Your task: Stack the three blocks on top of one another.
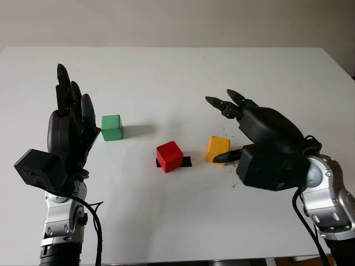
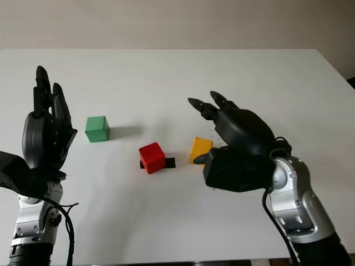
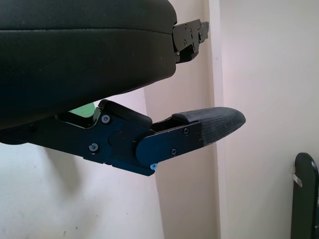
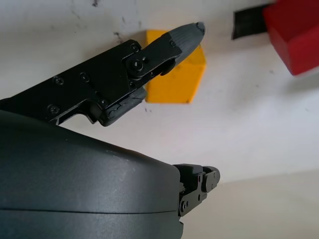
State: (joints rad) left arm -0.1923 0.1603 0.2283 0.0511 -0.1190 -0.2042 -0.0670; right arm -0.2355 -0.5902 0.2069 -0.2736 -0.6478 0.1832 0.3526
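Three cubes on a white desk point(image 1: 177, 221), none stacked, in a loose row across the middle. Green block point(image 1: 111, 127) farthest left and a little farther back; red block point(image 1: 169, 156) in the centre, turned slightly so one corner faces the camera, sitting partly over a strip of black tape point(image 1: 184, 162); yellow block point(image 1: 217, 149) just right of the red one, also turned a little off square. No long axis to any of them, all equal-sided and resting flat on one face.

Right hand point(image 1: 260, 138) over the desk beside and above the yellow block, open, holding nothing. Upper fingers point(image 1: 224, 106) reaching forward above and beyond the block, clear of it; thumb tip point(image 1: 224, 157) low at the block's near left edge. In the right wrist view, thumb point(image 4: 185, 34) lying across the top corner of the yellow block point(image 4: 174, 79); contact not determinable. Red block point(image 4: 294, 35) and tape point(image 4: 247, 22) just beyond, apart from the hand.

Left hand point(image 1: 69, 130) raised at the left of the desk, palm upright, fingers point(image 1: 66, 88) extended and pointing up, open and holding nothing; green block just to its right, not touched.

Nothing between the yellow and red blocks but bare desk and the end of the tape. Faint dark specks on the desk near the yellow block.
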